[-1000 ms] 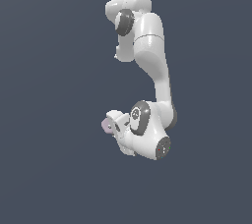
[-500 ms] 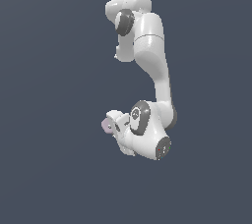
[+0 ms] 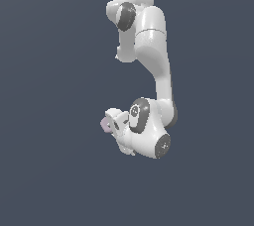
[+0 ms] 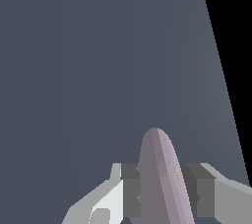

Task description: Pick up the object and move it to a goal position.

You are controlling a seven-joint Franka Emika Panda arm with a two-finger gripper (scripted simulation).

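Object sits clamped in end effector; exterior view shows only its edge.

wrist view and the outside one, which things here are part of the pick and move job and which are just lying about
Part of the job:
- pale lilac oval slab, clamped edge-on
- claw, shut on the slab

Just lying about:
- nothing else shows, only the plain grey floor

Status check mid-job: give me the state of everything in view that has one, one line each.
end effector: shut on the object, one finger pressed against each flat side.
object: held edge-on between the fingers, its rounded end sticking out past them; in the exterior view it shows pink at the arm's tip.
arm: folded, wrist low.
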